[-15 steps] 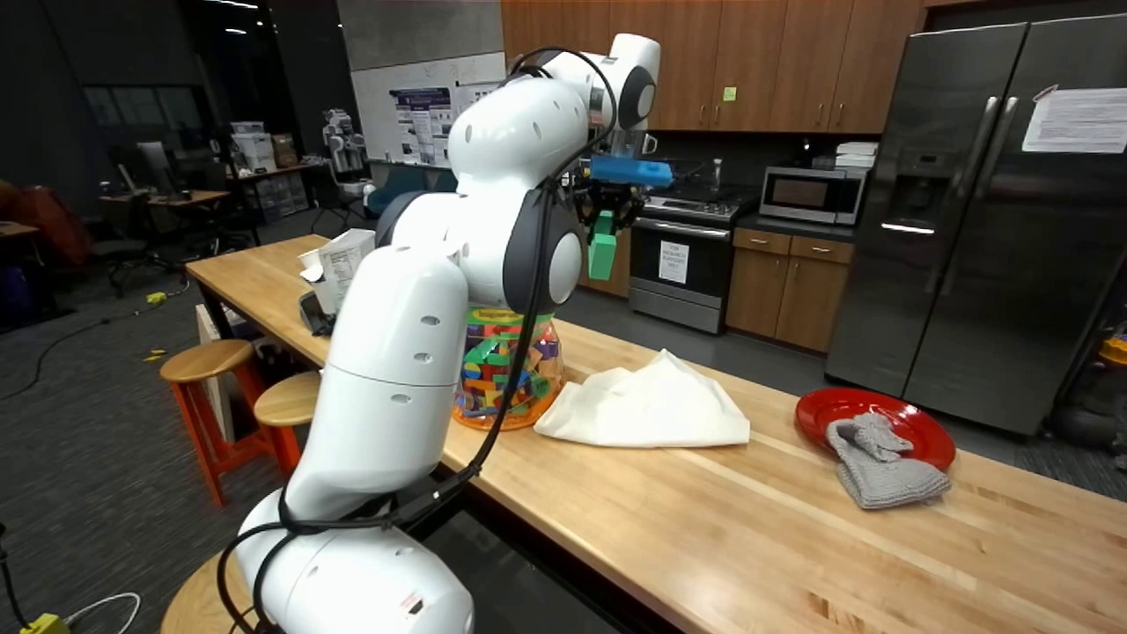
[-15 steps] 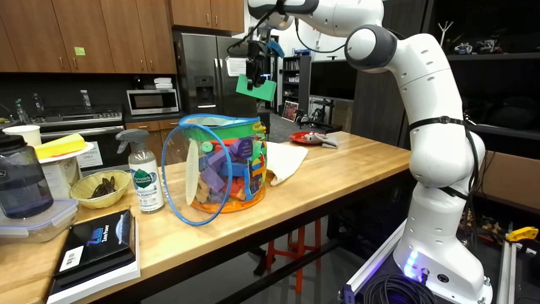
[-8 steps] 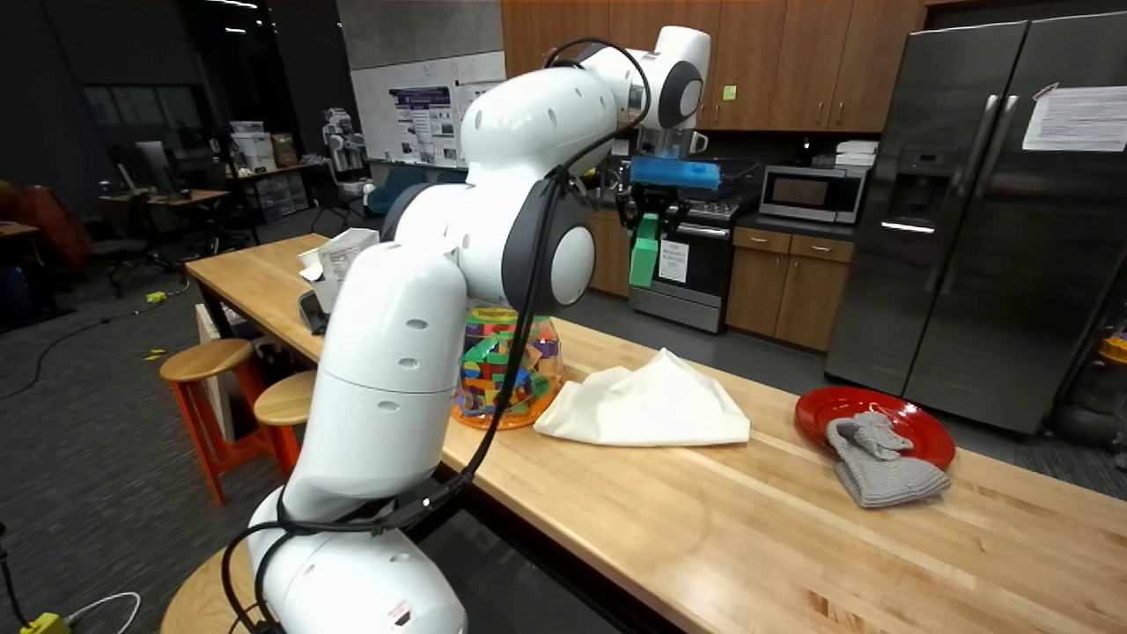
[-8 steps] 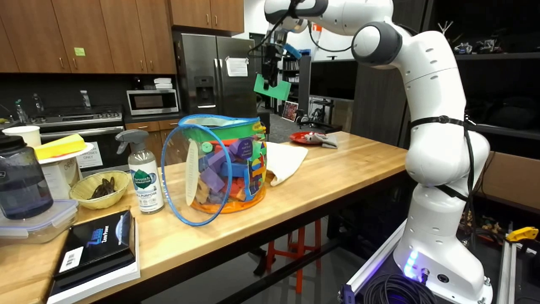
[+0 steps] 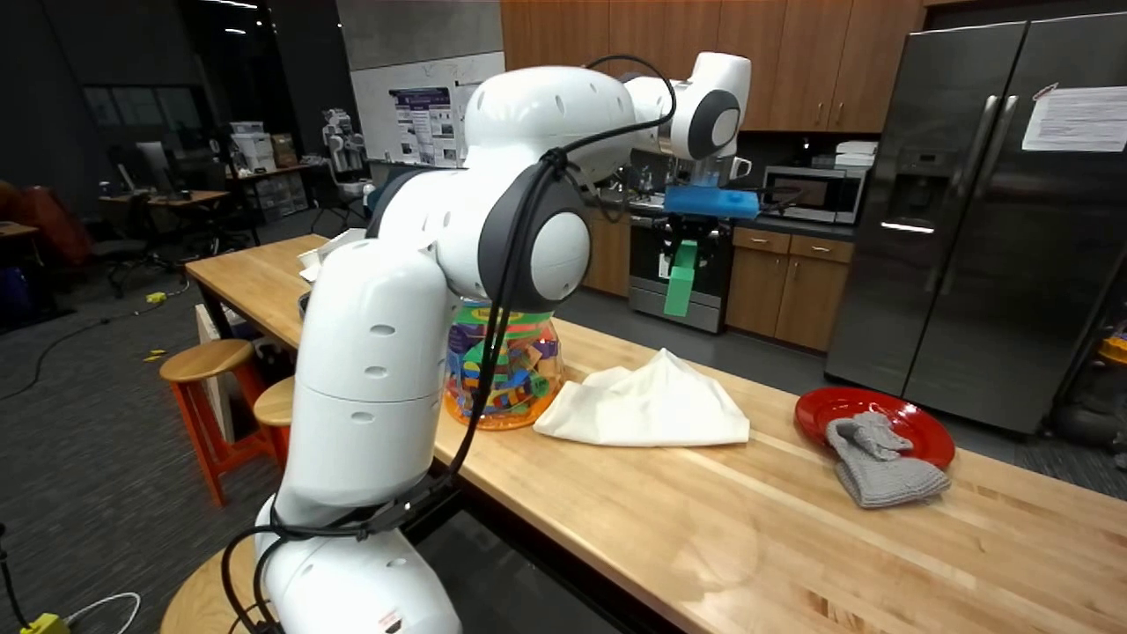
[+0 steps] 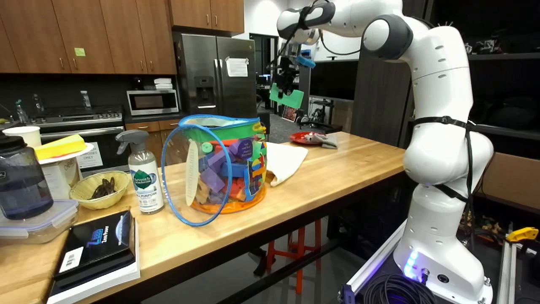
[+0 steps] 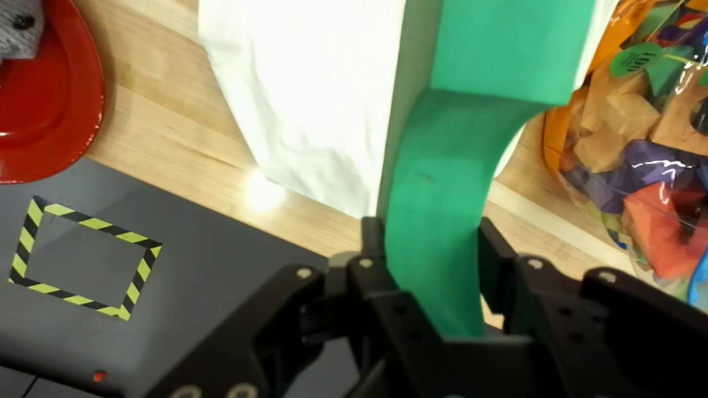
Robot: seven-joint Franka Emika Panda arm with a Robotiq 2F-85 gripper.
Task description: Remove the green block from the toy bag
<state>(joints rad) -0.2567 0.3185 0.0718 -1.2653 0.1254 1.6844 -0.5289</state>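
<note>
My gripper (image 7: 430,237) is shut on the green block (image 7: 442,182), with a finger on each side of it. The block has a curved notch and points away from the palm in the wrist view. In both exterior views the block (image 5: 679,286) (image 6: 291,99) hangs in the air, slightly tilted, above the table and outside the bag. The clear toy bag (image 6: 244,131), full of multicoloured pieces, stands upright with its blue-rimmed lid hanging open. The bag (image 5: 504,423) is partly hidden by my arm in an exterior view. Its orange base edge (image 7: 555,138) shows at the right of the wrist view.
A white cloth (image 5: 647,409) lies on the wooden table (image 5: 634,519) beside the bag, below the block. A red plate (image 5: 819,407) with a grey knitted cloth (image 5: 889,480) is farther along. A spray bottle (image 6: 145,181), yellow basket (image 6: 101,202) and black box (image 6: 97,245) stand beyond the bag.
My gripper has moved away from above the bag, to the right in both exterior views, with the green block held. In the last half second it has also lowered. Bag, cloth and plate have not moved.
</note>
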